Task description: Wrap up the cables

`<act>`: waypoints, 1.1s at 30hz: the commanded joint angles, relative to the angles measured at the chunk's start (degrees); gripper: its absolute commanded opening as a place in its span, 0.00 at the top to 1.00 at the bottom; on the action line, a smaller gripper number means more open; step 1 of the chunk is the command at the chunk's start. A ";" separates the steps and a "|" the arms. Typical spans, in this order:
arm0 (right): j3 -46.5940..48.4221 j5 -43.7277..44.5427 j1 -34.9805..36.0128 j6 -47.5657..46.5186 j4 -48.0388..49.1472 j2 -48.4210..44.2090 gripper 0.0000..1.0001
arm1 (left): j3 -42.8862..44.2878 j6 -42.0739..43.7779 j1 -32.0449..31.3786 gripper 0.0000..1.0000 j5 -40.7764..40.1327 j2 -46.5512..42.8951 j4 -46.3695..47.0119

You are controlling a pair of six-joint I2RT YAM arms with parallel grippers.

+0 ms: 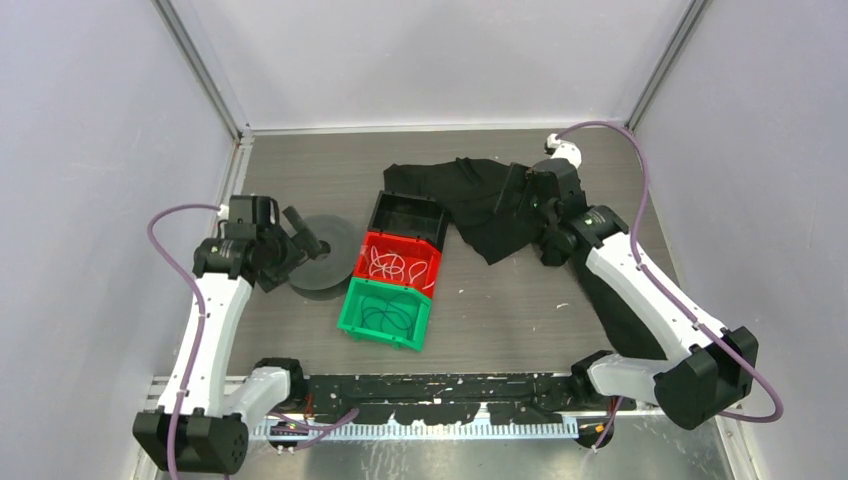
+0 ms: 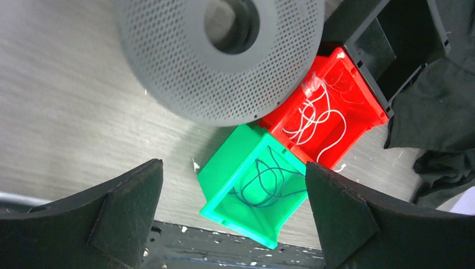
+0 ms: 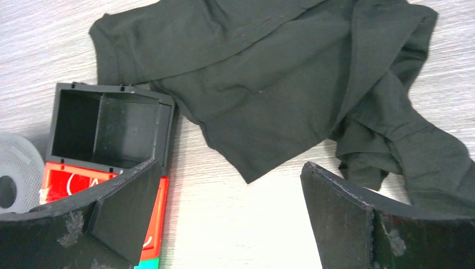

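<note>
1. Top external view: three bins stand touching in a diagonal row near the middle of the bench (image 1: 500, 310).
   - The black bin (image 1: 405, 228) is nearest the far edge, the red bin (image 1: 404, 241) is in the middle, and the green bin (image 1: 383, 333) is nearest the near edge.
   - The cables (image 1: 392, 266) lie in loose white loops inside the red bin.
   - A grey spool (image 1: 330, 262) lies flat against the bins on the side of the left edge.
   - A black cloth (image 1: 480, 210) is crumpled toward the far right corner.
   - The left gripper (image 1: 303, 232) hangs over the spool with its claw spread, holding nothing.
   - The right gripper (image 1: 522, 192) hangs over the cloth; its claw is hard to read from here.

2. Left wrist view: the left gripper (image 2: 234, 164) has its fingers spread wide and empty above the spool.
   - The green bin holds dark cable loops (image 2: 266, 185).
   - The white cables (image 2: 313, 120) curl inside the red bin (image 2: 367, 101), apart from both fingers.
   - The perforated spool (image 2: 185, 61) touches the red bin's corner.

3. Right wrist view: the right gripper (image 3: 229, 168) is spread wide and grips nothing, above the cloth (image 3: 269, 84).
   - The black bin (image 3: 112, 89) is empty.
   - Its left finger hides most of the red bin (image 3: 67, 182).
</note>
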 commanded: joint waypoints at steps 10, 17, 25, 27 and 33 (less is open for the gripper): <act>2.74 -11.56 16.07 -4.36 6.64 6.90 0.00 | -5.36 -6.83 0.18 0.00 3.01 -0.61 -0.63; 8.46 -8.01 28.75 -6.55 5.03 16.42 0.00 | -8.40 -14.11 5.54 0.00 1.13 -0.72 -2.02; 8.91 -6.54 29.39 -7.20 4.70 17.57 0.00 | -23.21 -20.43 11.13 0.03 6.11 -4.77 22.71; 8.61 -5.99 29.43 -7.75 4.04 17.17 0.00 | -25.64 -20.36 11.31 0.03 5.81 -5.81 26.36; 8.29 -5.99 29.44 -8.47 2.98 16.79 0.00 | -33.57 -20.72 11.81 0.01 9.78 -6.70 38.42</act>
